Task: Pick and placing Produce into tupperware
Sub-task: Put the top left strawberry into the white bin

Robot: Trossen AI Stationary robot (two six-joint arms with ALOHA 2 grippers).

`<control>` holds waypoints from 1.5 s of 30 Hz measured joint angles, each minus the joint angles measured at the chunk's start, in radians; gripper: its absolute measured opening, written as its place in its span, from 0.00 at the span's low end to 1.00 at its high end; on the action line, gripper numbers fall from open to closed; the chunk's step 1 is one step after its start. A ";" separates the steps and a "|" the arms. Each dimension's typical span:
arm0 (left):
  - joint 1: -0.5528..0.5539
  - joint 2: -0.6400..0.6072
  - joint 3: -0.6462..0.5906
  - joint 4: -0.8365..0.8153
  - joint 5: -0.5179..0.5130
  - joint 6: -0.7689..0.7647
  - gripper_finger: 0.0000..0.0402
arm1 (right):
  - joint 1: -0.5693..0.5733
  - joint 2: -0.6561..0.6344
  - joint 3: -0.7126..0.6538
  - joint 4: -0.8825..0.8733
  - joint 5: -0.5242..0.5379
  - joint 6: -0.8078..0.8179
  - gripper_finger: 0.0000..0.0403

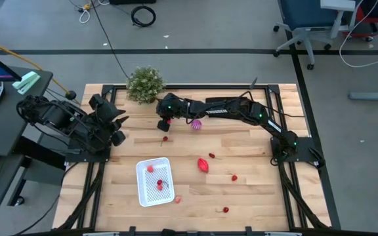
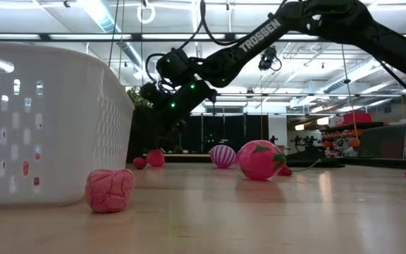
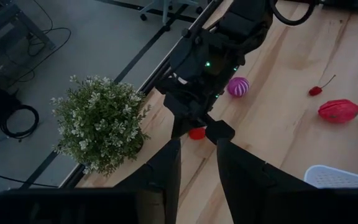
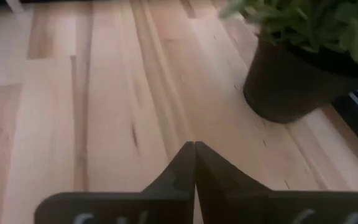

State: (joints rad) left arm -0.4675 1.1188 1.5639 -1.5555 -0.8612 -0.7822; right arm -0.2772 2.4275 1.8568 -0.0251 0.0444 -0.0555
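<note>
The small white rectangular plastic tupperware [image 1: 155, 181] with its dotted base is seen near the front of the pale wooden slatted table [image 1: 241, 196], a few tiny red produce pieces [image 1: 160, 184] lying inside it and a pink knobbly berry [image 2: 109, 189] resting just beside its wall. The rest of the produce is scattered to its right — a larger red oblong fruit [image 1: 203, 164], a small red piece [image 1: 233, 177] beyond it and another [image 1: 226, 210] nearer the front edge. Farther back, a purple-magenta striped ball [image 1: 196, 124] and a small red piece [image 1: 165, 138] are found close to the right gripper [image 1: 163, 124], which is stretched across the table's far side, near the bushy green plant in a dark pot [image 1: 145, 84]; its two dark fingers [image 4: 194, 163] are pressed together tip to tip, with nothing seen between them. The left gripper [image 1: 117, 128] is held at the table's left edge, apart from the produce — its fingers [image 3: 166, 168] are spread, grasping nothing.
</note>
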 joint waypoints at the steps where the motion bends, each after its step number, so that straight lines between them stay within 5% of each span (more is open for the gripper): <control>1: 0.000 0.000 0.000 0.000 0.000 0.000 0.27 | 0.003 0.000 0.000 0.003 0.000 0.000 0.03; 7: 0.000 0.000 0.000 0.000 0.000 -0.026 0.27 | 0.013 0.000 0.000 0.001 0.000 -0.031 0.04; 21: 0.000 0.000 0.000 0.000 0.000 -0.026 0.27 | 0.011 0.000 0.000 -0.083 0.057 -0.048 0.44; 25: 0.000 0.000 0.000 0.000 0.000 -0.026 0.27 | 0.011 0.000 0.000 -0.113 0.059 -0.010 0.48; 32: 0.000 0.000 0.000 0.000 0.001 -0.026 0.27 | 0.011 0.000 0.000 -0.113 0.084 0.000 0.38; 40: 0.000 0.000 0.000 0.000 0.001 -0.026 0.27 | 0.010 0.000 0.000 -0.109 0.086 -0.003 0.04; 45: 0.000 0.000 0.000 0.000 0.001 -0.026 0.27 | 0.010 0.000 0.000 -0.109 0.086 -0.005 0.04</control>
State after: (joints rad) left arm -0.4675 1.1187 1.5639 -1.5558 -0.8604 -0.8086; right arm -0.2676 2.4275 1.8565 -0.1337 0.1307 -0.0605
